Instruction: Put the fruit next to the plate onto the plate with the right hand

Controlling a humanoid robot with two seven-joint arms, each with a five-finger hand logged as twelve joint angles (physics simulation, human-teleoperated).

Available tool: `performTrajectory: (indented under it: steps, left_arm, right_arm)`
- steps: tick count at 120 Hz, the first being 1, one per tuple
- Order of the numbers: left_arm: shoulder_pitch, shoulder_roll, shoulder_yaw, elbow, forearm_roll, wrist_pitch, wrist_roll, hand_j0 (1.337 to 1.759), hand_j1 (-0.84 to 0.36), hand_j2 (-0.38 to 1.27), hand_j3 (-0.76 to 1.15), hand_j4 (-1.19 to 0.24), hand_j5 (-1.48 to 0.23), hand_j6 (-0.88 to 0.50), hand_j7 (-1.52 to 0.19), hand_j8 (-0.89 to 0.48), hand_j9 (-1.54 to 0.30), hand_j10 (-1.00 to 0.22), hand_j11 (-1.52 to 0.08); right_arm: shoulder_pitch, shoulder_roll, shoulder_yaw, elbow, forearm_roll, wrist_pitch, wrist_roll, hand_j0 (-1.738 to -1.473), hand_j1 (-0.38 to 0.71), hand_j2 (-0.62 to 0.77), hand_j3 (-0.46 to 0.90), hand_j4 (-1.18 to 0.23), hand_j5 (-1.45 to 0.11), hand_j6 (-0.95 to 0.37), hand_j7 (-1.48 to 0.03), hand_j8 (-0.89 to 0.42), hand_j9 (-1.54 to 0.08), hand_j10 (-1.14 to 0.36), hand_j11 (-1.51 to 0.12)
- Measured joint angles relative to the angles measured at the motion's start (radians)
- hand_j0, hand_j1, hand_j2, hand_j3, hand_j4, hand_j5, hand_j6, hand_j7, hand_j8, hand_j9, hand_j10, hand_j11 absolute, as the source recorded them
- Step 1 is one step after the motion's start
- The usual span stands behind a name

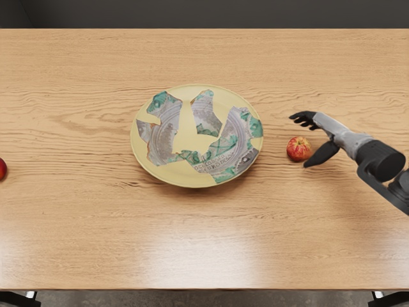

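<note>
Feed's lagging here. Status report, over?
Right hand open beside apple, no grasp. Apple on table, right of plate. Nothing between them. Left arm out of view.

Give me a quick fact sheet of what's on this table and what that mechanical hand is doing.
surface: wooden table
plate: yellow with a green and grey pattern, mid-table, nothing on it
apple: red, on the table just right of the plate, apart from it
right hand: open, fingers spread above the apple and thumb below it, just to the apple's right; contact cannot be told
other red fruit: at the left edge of the picture, half cut off, far from the plate
progress: apple not yet lifted or on the plate
</note>
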Motion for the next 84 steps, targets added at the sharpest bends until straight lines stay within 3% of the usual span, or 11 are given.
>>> performTrajectory:
  steps: [56, 84]
  left_arm:
    - [0.000, 0.000, 0.000, 0.000, 0.000, 0.000, 0.000, 1.658, 0.34, 0.00, 0.00, -0.01, -0.02, -0.01, -0.02, -0.01, -0.02, -0.01, -0.02]
    - [0.000, 0.000, 0.000, 0.000, 0.000, 0.000, 0.000, 1.658, 0.34, 0.00, 0.00, -0.01, -0.02, -0.01, -0.02, -0.01, -0.02, -0.01, -0.02]
  right_arm:
    - [-0.025, 0.003, -0.027, 0.001, 0.002, -0.026, -0.003, -1.658, 0.13, -0.08, 0.00, -0.41, -0.53, -0.41, -0.53, -0.41, -0.53, -0.41, -0.53]
    - [-0.026, 0.003, -0.028, 0.003, 0.005, -0.026, -0.003, -1.657, 0.21, -0.06, 0.00, -0.48, -0.61, -0.41, -0.62, -0.45, -0.62, -0.48, -0.62]
